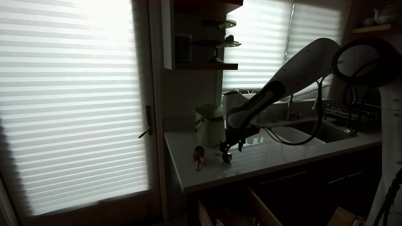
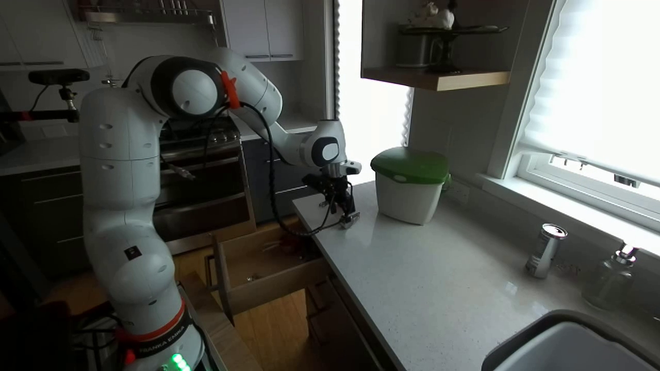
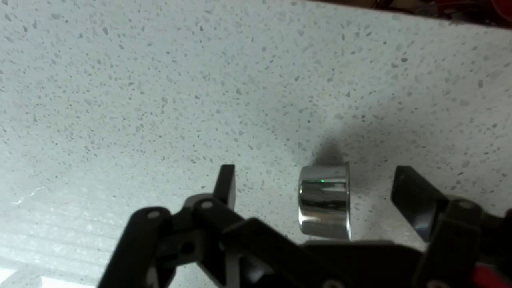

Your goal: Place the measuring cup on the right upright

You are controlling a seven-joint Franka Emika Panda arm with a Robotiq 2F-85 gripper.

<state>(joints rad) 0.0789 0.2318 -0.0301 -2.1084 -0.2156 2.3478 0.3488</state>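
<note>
On pale counter point(image 3: 180, 100), measuring cup point(image 3: 324, 204) is laid on side, mouth turned to 3 o'clock in wrist view. Handle point(image 1: 217, 154) is hidden there; seems shown at 9 o'clock of cup in exterior view. Gripper point(image 3: 316, 178) is spread wide, fingers point(image 3: 414, 196) at 9 and 3 o'clock of cup, nothing held. Cup is judged light, hard, slick, not easily broken; best pinched at base and rim, though thin rim may slip. Farther out in same exterior view, at 9 o'clock, darker cup point(image 1: 199, 151); at 11, lidded bin point(image 1: 209, 133).
</note>
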